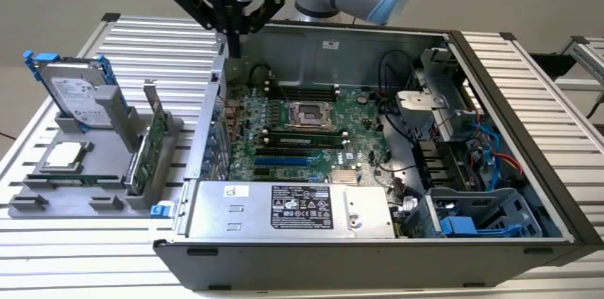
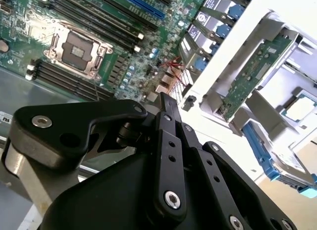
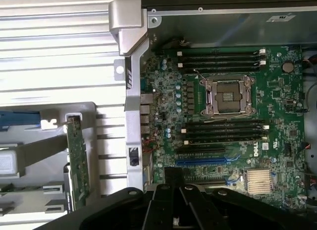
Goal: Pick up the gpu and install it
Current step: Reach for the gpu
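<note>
While the big open computer case (image 1: 378,264) lies on the ribbed bench (image 1: 141,44), we see a grey holder (image 1: 106,112) just beside the case, on the exterior view's left. The gpu (image 1: 154,140) stands on its edge in that holder. Above the case's back corner hangs the pincer (image 1: 233,50), its tips together, holding nothing, well apart from the gpu.

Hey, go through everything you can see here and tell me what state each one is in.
gripper, shut, holding nothing.
gpu, upright in the holder, outside the case, not gripped.
hard drive, upright in the holder.
chip, lying flat in the holder.
case, open, lying on its side.
CPU socket, empty.
blue slot, empty.
</note>
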Tool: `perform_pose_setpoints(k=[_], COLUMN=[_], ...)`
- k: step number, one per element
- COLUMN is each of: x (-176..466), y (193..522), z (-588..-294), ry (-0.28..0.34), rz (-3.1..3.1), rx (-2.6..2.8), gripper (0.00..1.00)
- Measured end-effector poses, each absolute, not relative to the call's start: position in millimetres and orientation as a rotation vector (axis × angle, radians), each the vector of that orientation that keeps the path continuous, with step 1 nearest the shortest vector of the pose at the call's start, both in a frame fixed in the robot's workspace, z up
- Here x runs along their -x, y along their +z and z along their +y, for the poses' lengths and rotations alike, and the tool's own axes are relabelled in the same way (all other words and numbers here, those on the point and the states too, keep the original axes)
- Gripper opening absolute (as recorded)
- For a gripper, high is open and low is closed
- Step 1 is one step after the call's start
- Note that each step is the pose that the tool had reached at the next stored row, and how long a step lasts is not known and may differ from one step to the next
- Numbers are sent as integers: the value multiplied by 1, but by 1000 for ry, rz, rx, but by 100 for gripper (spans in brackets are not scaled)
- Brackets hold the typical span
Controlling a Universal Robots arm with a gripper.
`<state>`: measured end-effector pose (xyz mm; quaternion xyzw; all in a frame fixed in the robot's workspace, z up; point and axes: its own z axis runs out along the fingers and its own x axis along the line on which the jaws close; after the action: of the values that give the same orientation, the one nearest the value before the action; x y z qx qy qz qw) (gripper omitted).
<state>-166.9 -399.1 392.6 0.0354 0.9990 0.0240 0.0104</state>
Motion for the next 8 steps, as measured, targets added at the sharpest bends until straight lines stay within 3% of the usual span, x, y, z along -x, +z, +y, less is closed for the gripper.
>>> perform_pose_setpoints(k=[8], x=[179], y=[393], z=[-399], ry=[75], rz=[3118], rx=[-110], gripper=[0])
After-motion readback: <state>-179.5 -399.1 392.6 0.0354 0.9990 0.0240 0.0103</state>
